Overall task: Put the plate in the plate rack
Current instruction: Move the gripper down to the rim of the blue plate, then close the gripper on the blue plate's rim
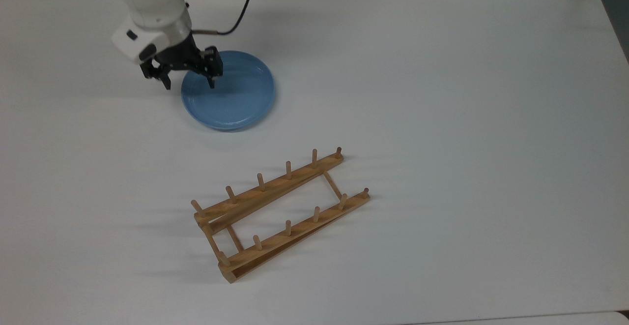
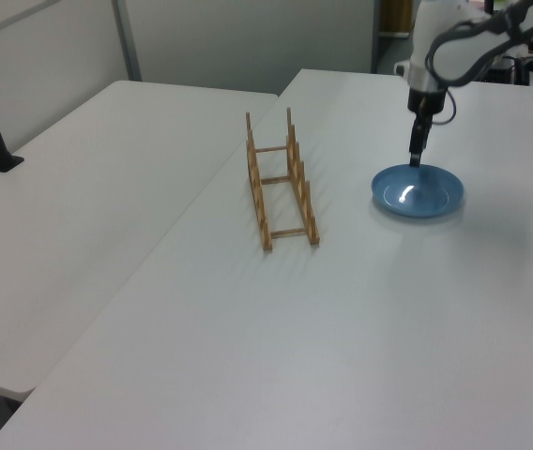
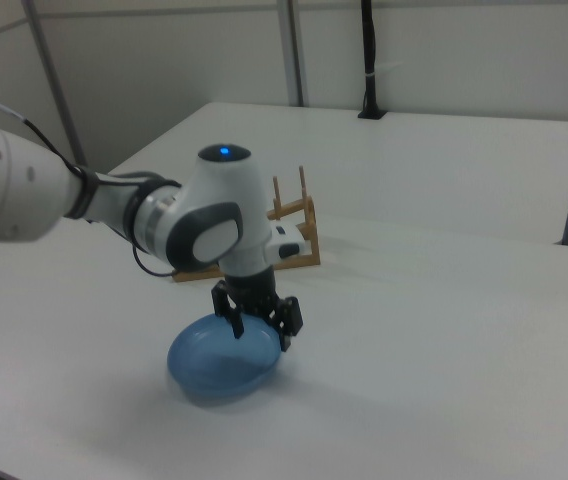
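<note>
Over the plate's rim at about nine o'clock in the top view, I am holding the pincer wide open and empty, one finger outside the rim above the white counter, the other over the plate's inner floor. I cannot tell whether either fingertip is touching anything. The round, shallow, glossy light-blue plate is lying flat on the counter, well apart from the light-brown wooden plate rack with its two pegged rails, which is sitting toward five o'clock from it. I am judging the plate stiff, fairly light, breakable and slippery on that glaze, so the raised rim looks like the only sensible place to pinch, squarely and deep enough that it doesn't swing or slide out when tilted upright for a slot between pegs.
</note>
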Tool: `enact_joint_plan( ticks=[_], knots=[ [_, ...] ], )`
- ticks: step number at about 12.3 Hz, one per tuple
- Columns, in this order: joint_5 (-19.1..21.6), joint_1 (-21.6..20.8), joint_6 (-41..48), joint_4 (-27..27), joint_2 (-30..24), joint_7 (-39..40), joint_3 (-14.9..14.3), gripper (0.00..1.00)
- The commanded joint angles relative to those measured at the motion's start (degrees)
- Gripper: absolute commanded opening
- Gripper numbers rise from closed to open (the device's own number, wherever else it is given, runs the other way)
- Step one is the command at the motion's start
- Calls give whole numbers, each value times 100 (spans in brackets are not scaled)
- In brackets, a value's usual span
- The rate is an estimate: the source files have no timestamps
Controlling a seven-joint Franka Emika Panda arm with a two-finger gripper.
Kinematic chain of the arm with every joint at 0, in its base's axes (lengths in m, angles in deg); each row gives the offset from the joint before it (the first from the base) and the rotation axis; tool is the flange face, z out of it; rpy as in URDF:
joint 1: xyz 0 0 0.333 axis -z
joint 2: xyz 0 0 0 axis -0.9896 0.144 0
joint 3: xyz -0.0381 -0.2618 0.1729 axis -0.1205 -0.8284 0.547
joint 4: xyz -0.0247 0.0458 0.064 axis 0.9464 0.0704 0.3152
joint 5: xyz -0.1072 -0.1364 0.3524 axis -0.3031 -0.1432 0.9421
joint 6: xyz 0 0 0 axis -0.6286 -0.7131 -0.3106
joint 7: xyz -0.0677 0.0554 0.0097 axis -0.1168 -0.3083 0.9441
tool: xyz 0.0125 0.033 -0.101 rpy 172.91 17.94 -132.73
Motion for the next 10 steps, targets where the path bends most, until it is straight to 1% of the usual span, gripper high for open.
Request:
enact_joint_plan(
  ticks=[1,2,3,4,6,7,9,10],
  knots=[
    [82,-15,-317,-38,271,-122,-38,91],
    [82,-7,-352,-38,350,-122,-38,81],
    [82,-6,-352,-38,360,-131,-38,65],
    [82,11,-335,-30,360,-174,-38,53],
    [82,11,-335,5,351,-577,-38,24],
    [82,11,-335,14,342,-745,-38,13],
    [91,11,-326,23,298,-851,-30,0],
    [91,2,-274,84,246,-860,-30,0]
  ],
)
